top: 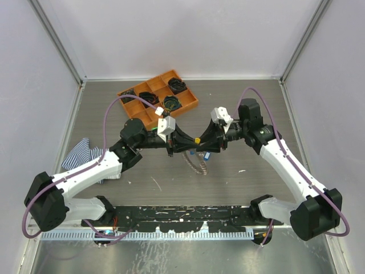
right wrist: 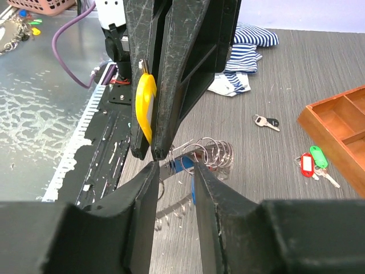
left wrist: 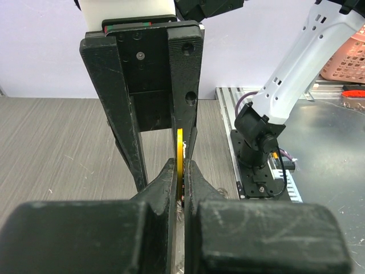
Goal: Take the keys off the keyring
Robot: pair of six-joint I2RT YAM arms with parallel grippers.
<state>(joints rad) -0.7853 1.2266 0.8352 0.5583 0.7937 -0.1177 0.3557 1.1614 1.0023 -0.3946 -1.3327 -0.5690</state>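
Note:
My left gripper (top: 193,142) (left wrist: 181,165) is shut on a yellow key tag (left wrist: 179,151) (right wrist: 145,105), holding it above the table. Below the tag hangs the keyring (top: 199,164) (right wrist: 215,153), a cluster of silvery wire rings. A blue-tagged key (right wrist: 185,164) sits on it. My right gripper (top: 206,149) (right wrist: 175,166) faces the left one tip to tip. Its fingers stand apart on either side of the blue tag and the near rings. Whether they touch the tag I cannot tell.
An orange compartment tray (top: 191,104) (right wrist: 342,123) with black coiled bundles stands behind the grippers. A striped cloth (top: 80,154) (right wrist: 245,57) lies at the left. Loose on the table are a black-headed key (right wrist: 266,121) and red- and green-tagged keys (right wrist: 312,162).

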